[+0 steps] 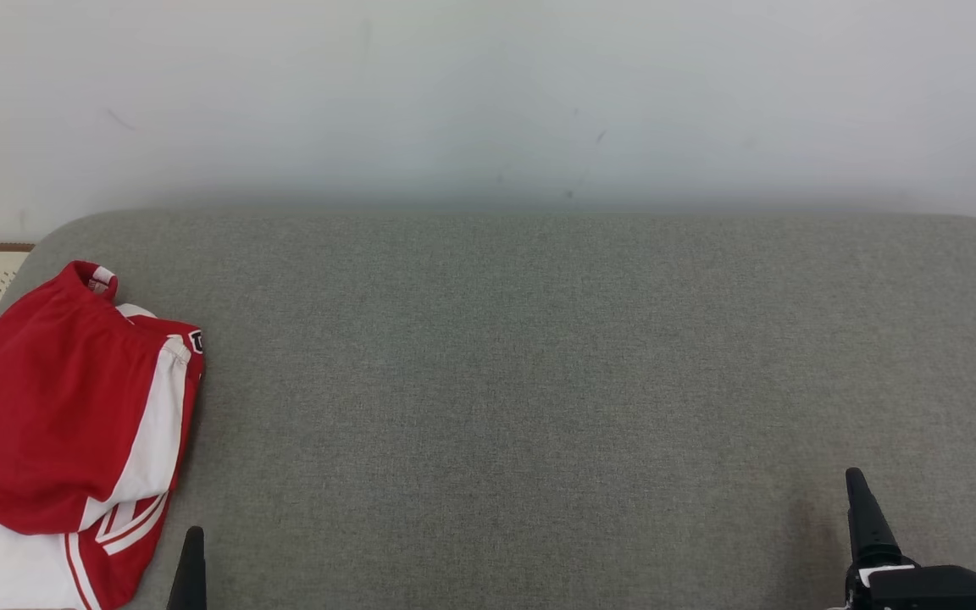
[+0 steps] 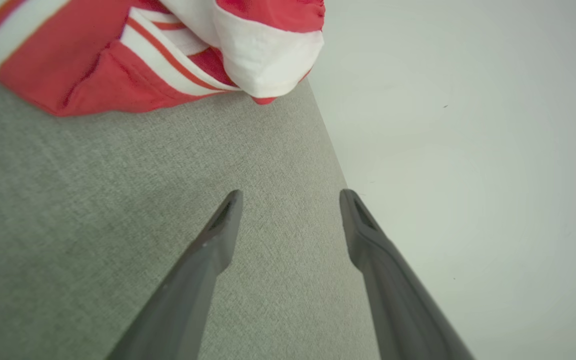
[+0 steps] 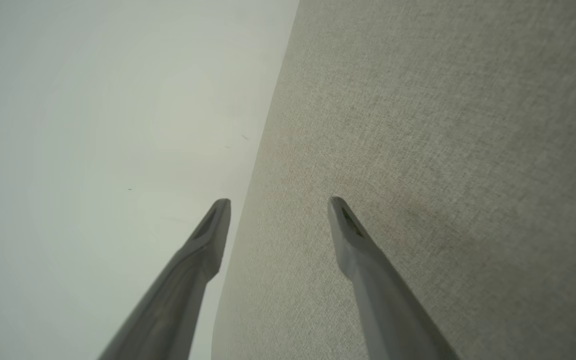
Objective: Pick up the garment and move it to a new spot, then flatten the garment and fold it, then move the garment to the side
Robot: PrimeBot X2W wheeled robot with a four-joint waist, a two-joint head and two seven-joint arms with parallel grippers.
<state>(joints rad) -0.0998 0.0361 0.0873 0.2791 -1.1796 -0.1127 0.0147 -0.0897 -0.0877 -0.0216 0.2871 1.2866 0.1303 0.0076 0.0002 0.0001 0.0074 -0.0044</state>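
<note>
The left tool [image 2: 292,195] is held with its two fingers spread wide and nothing between them, low over the grey fabric tabletop [image 1: 539,381]. The right tool [image 3: 279,201] is likewise spread and empty, at the tabletop's near right. The red and white garment [image 1: 56,398] is seen bunched at the tabletop's left edge, near the left tool. A white wall [image 1: 488,102] is seen behind.

No readable text — patch [image 1: 196,341] on garment [image 1: 56,398] illegible
</note>
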